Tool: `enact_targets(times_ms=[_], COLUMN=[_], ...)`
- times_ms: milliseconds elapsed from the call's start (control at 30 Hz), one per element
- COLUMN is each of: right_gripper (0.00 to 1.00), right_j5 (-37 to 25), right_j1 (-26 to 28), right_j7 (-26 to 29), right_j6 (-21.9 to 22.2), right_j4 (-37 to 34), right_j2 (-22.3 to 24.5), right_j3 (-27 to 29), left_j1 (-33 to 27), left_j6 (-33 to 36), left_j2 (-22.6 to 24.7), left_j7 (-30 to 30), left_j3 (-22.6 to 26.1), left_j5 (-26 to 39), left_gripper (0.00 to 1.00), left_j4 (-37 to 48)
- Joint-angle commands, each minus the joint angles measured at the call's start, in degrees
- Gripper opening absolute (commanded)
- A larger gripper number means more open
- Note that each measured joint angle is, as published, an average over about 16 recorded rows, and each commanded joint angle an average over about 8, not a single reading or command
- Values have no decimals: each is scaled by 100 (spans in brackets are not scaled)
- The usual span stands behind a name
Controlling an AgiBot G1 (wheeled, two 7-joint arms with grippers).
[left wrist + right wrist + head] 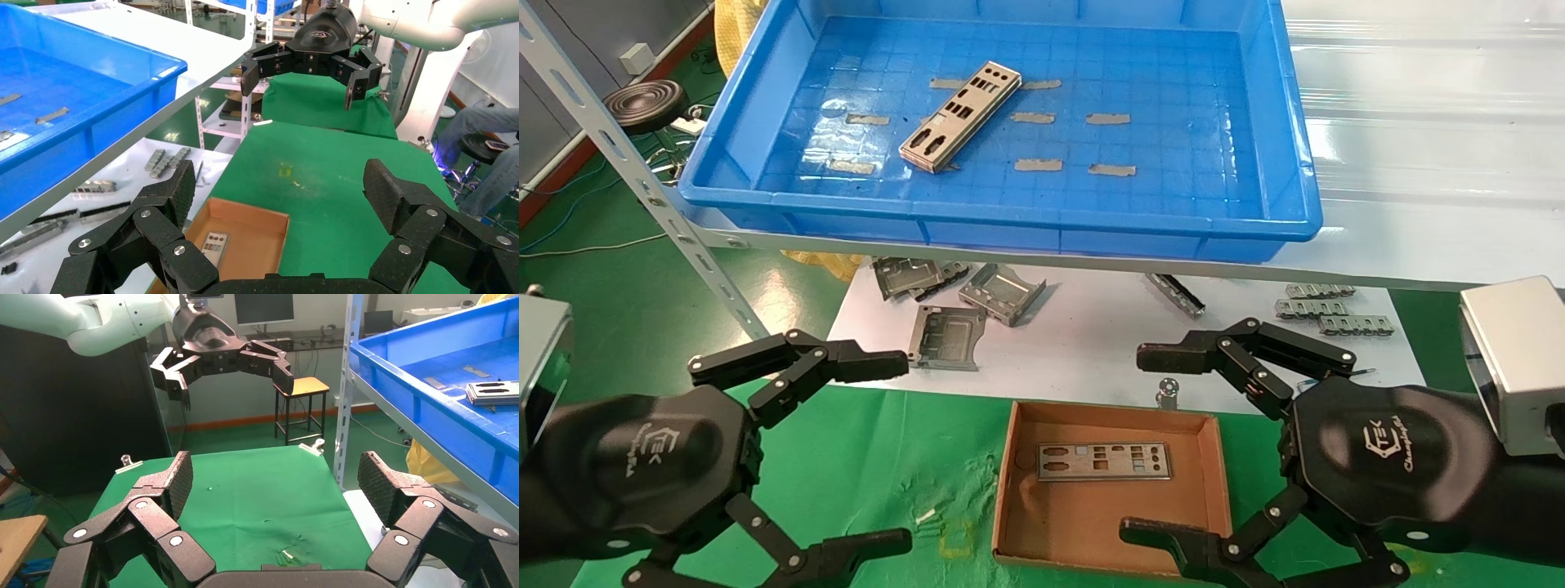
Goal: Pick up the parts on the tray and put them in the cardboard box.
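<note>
Setting: Green cloth covers the counter in front of you, a white sheet lies behind it, and a metal shelf above carries the tray.
Left gripper: low over the green cloth on your left, jaws spread wide, nothing between them.
Right gripper: low on your right, just beside the cardboard box, jaws also spread wide and empty; its lower finger overlaps the box's near right corner in the head view.
Parts in the tray: what looks like a small stack of plates lies left of centre on the blue floor; how many, you cannot tell.
Stack heading: long axis runs diagonally, near end toward your left, far end toward the tray's back and your right.
Part in the box: one plate lies flat near the far wall, long axis across you, parallel to that wall.
Risk, grasp: the plates are thin and lie flat, so a jaw set along the long axis would likely slide off; line up across the short width.
Risk, stack: closing on the pile may lift several plates or drag the top one askew.
Risk, clutter: grey tape strips lie near the stack and could snag a fingertip.
Risk, reach: the tray's raised front rim stands between you and the stack; clear it first.
Risk, box: the right gripper could nudge the light box when it rises.
</note>
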Motion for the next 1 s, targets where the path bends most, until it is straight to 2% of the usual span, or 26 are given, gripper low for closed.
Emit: enact_targets(times_ms=[33, 1000], right_gripper=[100, 100], right_j5=[0, 0], right_j1=[0, 0], right_j7=[0, 0], right_j6=[0, 0], right_j4=[0, 0], right_j2=[0, 0], right_j3=[0, 0], left_j1=[0, 0], left_j6=[0, 0], left_j2=[0, 0], left_j7=[0, 0], left_j3=[0, 0], left_j5=[0, 0], left_gripper=[100, 100], left_j4=[0, 0])
